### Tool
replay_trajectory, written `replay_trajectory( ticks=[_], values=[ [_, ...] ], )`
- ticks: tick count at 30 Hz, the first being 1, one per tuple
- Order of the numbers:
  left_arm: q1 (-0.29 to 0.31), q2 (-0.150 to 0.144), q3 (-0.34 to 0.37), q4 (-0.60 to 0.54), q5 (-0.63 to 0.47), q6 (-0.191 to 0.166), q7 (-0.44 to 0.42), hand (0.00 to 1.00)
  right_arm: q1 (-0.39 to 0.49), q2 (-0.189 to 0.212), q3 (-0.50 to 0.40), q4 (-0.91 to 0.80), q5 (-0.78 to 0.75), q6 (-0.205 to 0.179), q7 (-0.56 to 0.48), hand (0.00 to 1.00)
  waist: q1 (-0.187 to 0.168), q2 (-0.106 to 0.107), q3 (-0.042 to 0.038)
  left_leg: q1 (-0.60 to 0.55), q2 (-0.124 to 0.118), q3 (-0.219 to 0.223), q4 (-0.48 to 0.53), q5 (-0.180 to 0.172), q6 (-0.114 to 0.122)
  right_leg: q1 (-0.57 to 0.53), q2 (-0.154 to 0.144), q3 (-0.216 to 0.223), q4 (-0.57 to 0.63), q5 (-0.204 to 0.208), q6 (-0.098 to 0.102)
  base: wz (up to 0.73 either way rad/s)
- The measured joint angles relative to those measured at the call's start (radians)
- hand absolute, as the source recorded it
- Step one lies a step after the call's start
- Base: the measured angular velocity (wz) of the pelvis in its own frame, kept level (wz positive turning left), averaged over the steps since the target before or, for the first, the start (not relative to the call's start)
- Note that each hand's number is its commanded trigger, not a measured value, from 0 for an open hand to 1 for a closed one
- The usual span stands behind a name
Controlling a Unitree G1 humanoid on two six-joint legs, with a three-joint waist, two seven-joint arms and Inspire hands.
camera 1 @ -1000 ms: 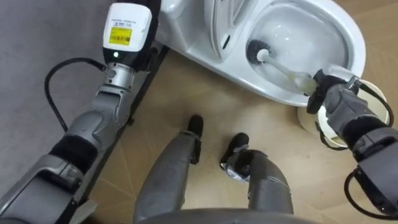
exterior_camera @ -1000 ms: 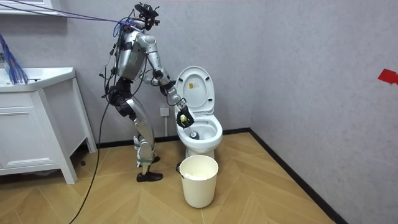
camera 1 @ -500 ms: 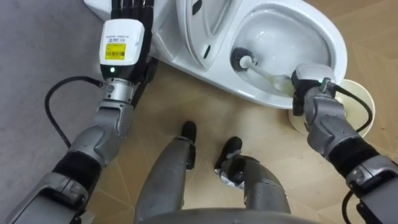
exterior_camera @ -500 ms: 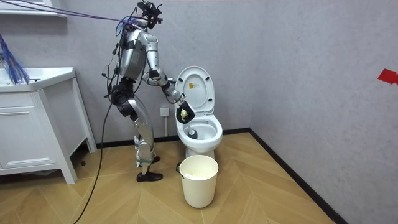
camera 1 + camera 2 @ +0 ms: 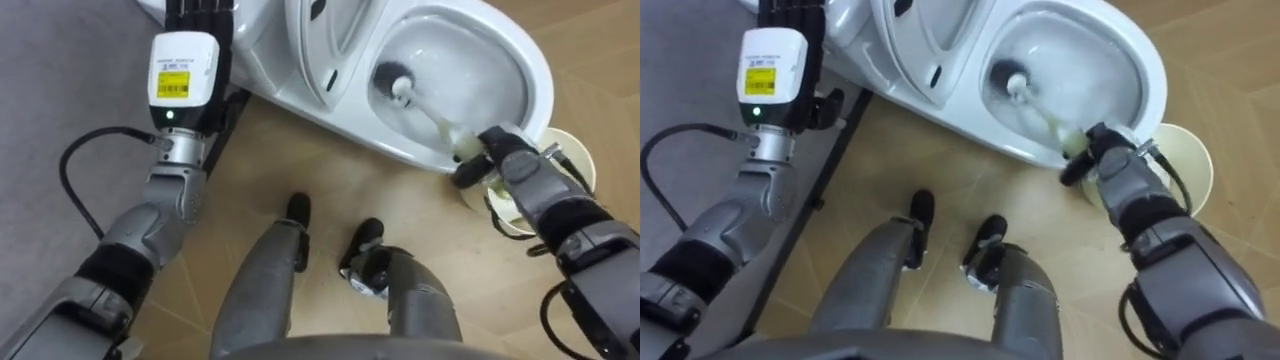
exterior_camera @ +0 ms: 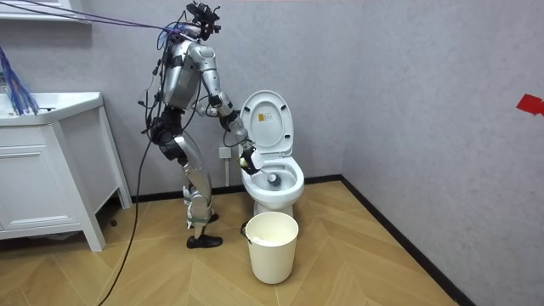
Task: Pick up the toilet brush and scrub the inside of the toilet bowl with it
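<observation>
"Three big things first, largest down. What stands in the room?"

"The white vanity cabinet point(image 6: 42, 183) at the room view's left, well apart from the work. Then the toilet point(image 5: 545, 75), its lid point(image 6: 267, 119) raised, with the robot standing just before it. Then the pale bucket point(image 6: 273, 251) on the wooden floor point(image 5: 300, 150), just beside the toilet's base."

"And the toilet brush?"

"The toilet brush point(image 5: 428, 108) reaches down into the bowl point(image 5: 470, 50), its dark head point(image 5: 392, 80) low on the side nearest the raised lid. The right robot hand point(image 5: 492, 158) is clenched round the brush's outer end, at the rim's outer edge. The left robot hand point(image 5: 200, 14) is up beside the toilet's rear, fingers straight, grasping nothing. Whether it touches the porcelain I can't tell."

"What has just changed?"

"In the room view the head has shifted slightly in the bowl toward the right since half a second ago, and the right robot hand has turned at the rim. The eye views have shifted as well, but that is the camera's own move."

"Meaning?"

"I'd judge a scrubbing stroke is under way. One sweep reaches only part of the wall, so I'd expect more to be needed."
</observation>
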Motion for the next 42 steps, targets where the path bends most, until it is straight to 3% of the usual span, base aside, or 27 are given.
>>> replay_trajectory(
  ticks=[4, 12, 19, 22, 27, 30, 34, 35, 36, 40, 42],
  values=[
    [-0.017, -0.008, 0.006, 0.0, 0.0, 0.0, 0.029, 0.0, -0.029, 0.004, -0.027, 0.03, 0.249, 0.0, -0.017, 1.0, -0.017, -0.015, 0.0088, -0.026, -0.015, 0.004, 0.014, 0.006, 0.007, -0.038, -0.018, 0.017, 0.038, -0.01, 0.01, 0.09],
    [-0.041, 0.0, 0.008, 0.028, 0.0, 0.006, 0.052, 0.0, -0.04, 0.0, -0.029, 0.028, 0.65, 0.003, -0.035, 1.0, -0.071, -0.015, 0.0088, -0.074, -0.043, 0.011, 0.062, 0.004, 0.032, -0.102, -0.079, 0.02, 0.138, -0.039, 0.031, 0.06],
    [-0.043, 0.0, 0.012, 0.026, 0.03, 0.015, 0.022, 0.0, -0.036, 0.0, -0.053, 0.03, 0.669, 0.004, -0.039, 1.0, -0.074, -0.012, 0.0073, -0.081, -0.058, 0.012, 0.071, -0.002, 0.044, -0.111, -0.095, 0.025, 0.159, -0.038, 0.044, 0.0],
    [-0.04, -0.001, 0.011, 0.027, 0.061, 0.03, 0.015, 0.0, -0.034, -0.002, -0.059, 0.042, 0.471, 0.002, -0.019, 1.0, -0.074, -0.008, 0.0063, -0.08, -0.06, 0.012, 0.069, -0.001, 0.049, -0.108, -0.098, 0.021, 0.154, -0.032, 0.045, 0.0],
    [-0.043, 0.001, -0.01, 0.027, 0.059, 0.039, -0.044, 0.0, -0.034, -0.039, -0.016, 0.063, -0.027, -0.055, 0.015, 1.0, -0.048, 0.039, 0.0056, -0.058, -0.055, 0.012, 0.066, -0.003, 0.054, -0.08, -0.089, 0.02, 0.131, -0.017, 0.04, -0.05],
    [-0.055, 0.004, -0.024, 0.028, 0.06, 0.049, -0.085, 0.0, -0.034, -0.05, 0.052, 0.071, -0.253, -0.058, 0.018, 1.0, -0.027, 0.053, 0.0045, -0.052, -0.052, 0.014, 0.062, -0.003, 0.053, -0.078, -0.086, 0.022, 0.131, -0.018, 0.037, -0.02],
    [-0.062, 0.009, -0.017, 0.011, 0.062, 0.05, -0.121, 0.0, -0.035, -0.055, 0.07, 0.068, -0.514, -0.058, 0.024, 1.0, 0.006, 0.066, 0.0048, -0.055, -0.035, 0.02, 0.066, -0.005, 0.043, -0.076, -0.061, 0.023, 0.107, -0.01, 0.033, -0.14],
    [-0.062, 0.013, -0.014, -0.007, 0.062, 0.05, -0.134, 0.0, -0.035, -0.063, 0.076, 0.068, -0.611, -0.058, 0.027, 1.0, 0.015, 0.079, 0.0037, -0.059, -0.032, 0.017, 0.065, -0.004, 0.041, -0.076, -0.058, 0.016, 0.102, -0.007, 0.03, -0.03],
    [-0.063, 0.029, -0.016, -0.024, 0.061, 0.048, -0.15, 0.0, -0.035, -0.077, 0.095, 0.06, -0.684, -0.058, 0.026, 1.0, 0.02, 0.088, 0.0031, -0.062, -0.03, 0.015, 0.066, -0.004, 0.038, -0.078, -0.056, 0.013, 0.102, -0.008, 0.028, 0.0],
    [-0.063, 0.093, -0.019, -0.038, 0.06, 0.03, -0.182, 0.0, -0.035, -0.084, 0.148, 0.022, -0.838, -0.056, 0.038, 1.0, 0.024, 0.093, 0.0022, -0.062, -0.017, 0.016, 0.071, -0.006, 0.025, -0.077, -0.04, 0.014, 0.094, -0.003, 0.008, -0.06],
    [-0.063, 0.116, -0.014, -0.048, 0.061, 0.023, -0.201, 0.0, -0.018, -0.108, 0.151, -0.044, -0.931, -0.052, 0.061, 1.0, 0.028, 0.107, -0.0034, -0.061, -0.002, 0.017, 0.072, -0.008, 0.018, -0.064, -0.022, 0.008, 0.069, 0.004, 0.001, -0.08]
  ],
)
